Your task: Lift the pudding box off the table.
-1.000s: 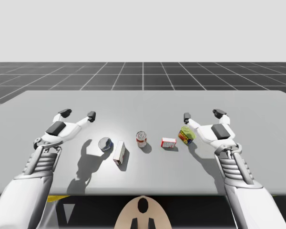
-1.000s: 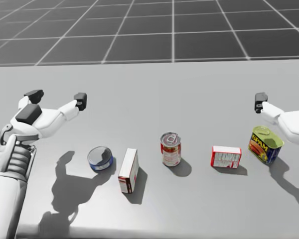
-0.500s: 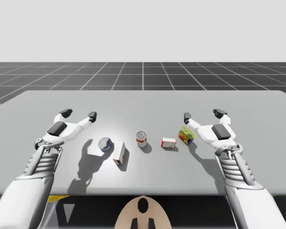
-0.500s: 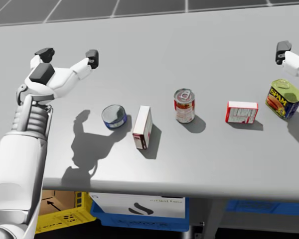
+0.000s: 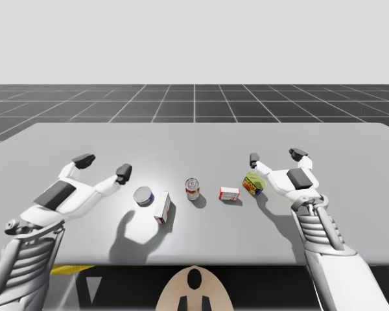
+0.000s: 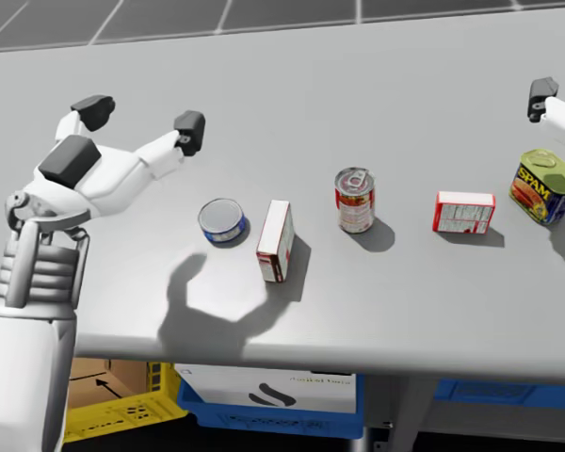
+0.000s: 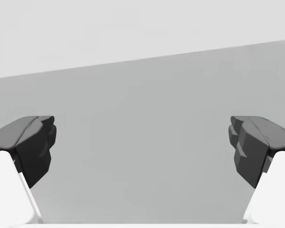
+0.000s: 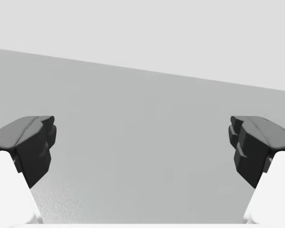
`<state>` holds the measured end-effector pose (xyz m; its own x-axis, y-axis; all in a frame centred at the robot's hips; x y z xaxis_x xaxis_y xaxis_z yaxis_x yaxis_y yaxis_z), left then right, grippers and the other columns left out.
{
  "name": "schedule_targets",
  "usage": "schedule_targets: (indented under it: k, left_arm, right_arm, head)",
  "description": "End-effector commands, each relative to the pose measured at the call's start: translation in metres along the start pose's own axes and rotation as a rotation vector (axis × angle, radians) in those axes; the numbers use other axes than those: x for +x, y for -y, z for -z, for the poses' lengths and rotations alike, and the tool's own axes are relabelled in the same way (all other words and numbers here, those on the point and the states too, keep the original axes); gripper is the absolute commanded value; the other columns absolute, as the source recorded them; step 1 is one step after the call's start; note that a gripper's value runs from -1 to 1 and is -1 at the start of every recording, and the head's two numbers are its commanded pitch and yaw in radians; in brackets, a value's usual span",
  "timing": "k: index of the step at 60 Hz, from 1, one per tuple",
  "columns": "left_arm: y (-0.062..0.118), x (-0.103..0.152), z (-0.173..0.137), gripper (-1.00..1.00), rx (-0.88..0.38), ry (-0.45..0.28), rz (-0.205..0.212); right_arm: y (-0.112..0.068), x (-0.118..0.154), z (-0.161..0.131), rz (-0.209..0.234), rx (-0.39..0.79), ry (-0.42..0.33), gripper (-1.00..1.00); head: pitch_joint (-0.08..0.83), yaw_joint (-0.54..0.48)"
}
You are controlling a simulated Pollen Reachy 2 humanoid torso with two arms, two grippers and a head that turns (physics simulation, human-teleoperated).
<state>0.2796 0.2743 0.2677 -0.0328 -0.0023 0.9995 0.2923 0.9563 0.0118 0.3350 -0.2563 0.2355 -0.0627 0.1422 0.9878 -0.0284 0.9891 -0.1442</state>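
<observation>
Reaching looks like the step in hand: my left gripper, fingers spread wide, is hovering left of centre near the upright white-and-red cardboard box; next it needs lowering around that box's sides.

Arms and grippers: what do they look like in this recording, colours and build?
Both arms are alike: smooth white shells with a grey ribbed wrist section, on my left arm and my right arm. The left gripper and right gripper each have two white fingers tipped with dark grey pads, plus a dark block on the hand's back. The shells look plain.
</observation>
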Motion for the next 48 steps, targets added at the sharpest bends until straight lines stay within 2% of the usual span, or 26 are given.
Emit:
schedule_targets:
  k: [1, 17, 24, 27, 29, 31, 36, 48]
  left_arm:
    - [0.019, 0.004, -0.031, -1.00, -0.071, -0.048, -0.007]
    - [0.048, -0.022, -0.073, -1.00, -0.121, -0.136, 0.030]
    - [0.059, -0.043, -0.086, -1.00, -0.146, -0.195, 0.007]
    - [0.065, -0.056, -0.090, -1.00, -0.158, -0.222, 0.021]
    - [0.068, -0.064, -0.093, -1.00, -0.164, -0.240, 0.001]
    - [0.071, -0.071, -0.094, -1.00, -0.160, -0.252, 0.006]
    - [0.080, -0.089, -0.097, -1.00, -0.156, -0.279, -0.018]
    - [0.090, -0.112, -0.088, -1.00, -0.189, -0.332, -0.072]
  right_arm:
    - [0.000, -0.001, 0.001, -0.001, -0.001, -0.001, -1.00]
    - [0.000, -0.002, 0.002, 0.000, 0.000, -0.002, -1.00]
    - [0.001, -0.001, 0.002, 0.002, -0.002, 0.000, -1.00]
    - [0.001, -0.001, 0.002, 0.003, -0.002, 0.002, -1.00]
    - [0.001, -0.001, 0.003, 0.003, -0.002, 0.002, -1.00]
    - [0.001, -0.001, 0.003, 0.003, -0.002, 0.002, -1.00]
    - [0.002, -0.001, 0.003, 0.003, -0.003, 0.003, -1.00]
    - [0.002, -0.001, 0.003, 0.004, -0.004, 0.004, -1.00]
  head:
    - [0.723, 0.17]
    - [0.727, 0.18]
    - [0.728, 0.18]
    - [0.729, 0.18]
    - [0.729, 0.18]
    - [0.730, 0.18]
    - [0.732, 0.19]
    - [0.733, 0.18]
